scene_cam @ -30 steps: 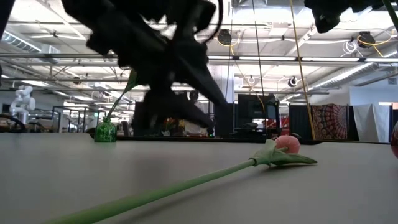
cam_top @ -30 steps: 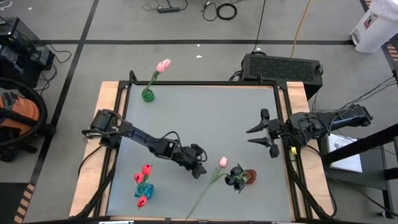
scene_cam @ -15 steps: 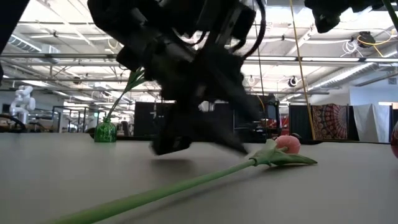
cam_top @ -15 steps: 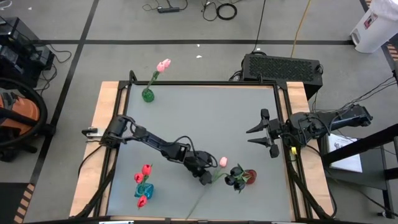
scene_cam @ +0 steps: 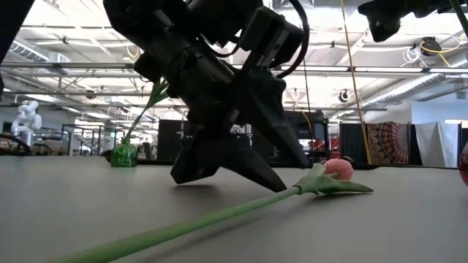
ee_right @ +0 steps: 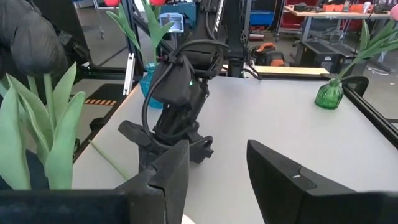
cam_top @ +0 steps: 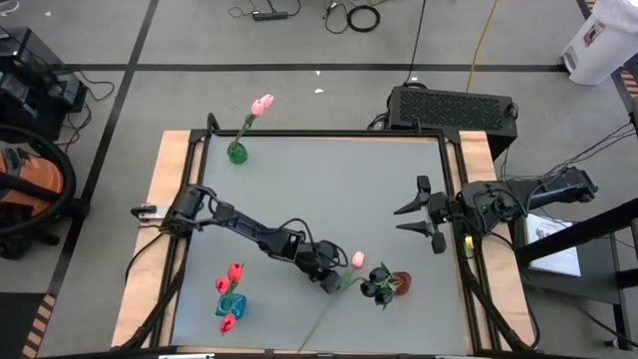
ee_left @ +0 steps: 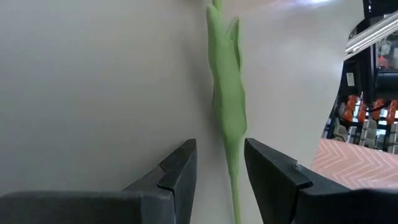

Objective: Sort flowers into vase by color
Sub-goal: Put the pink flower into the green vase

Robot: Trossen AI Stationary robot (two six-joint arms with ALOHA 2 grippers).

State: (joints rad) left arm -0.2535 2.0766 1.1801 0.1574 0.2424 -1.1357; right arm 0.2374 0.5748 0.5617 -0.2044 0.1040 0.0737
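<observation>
My left gripper (cam_top: 332, 282) is low on the table, fingers open around the pink tulip's stem (ee_left: 231, 134). My right gripper (cam_top: 416, 214) waits open.

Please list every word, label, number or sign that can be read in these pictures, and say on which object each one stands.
No text can be read in any view.
White container on the floor: carries a small label, too small to read.
Papers beside the table: print too small to read.
</observation>
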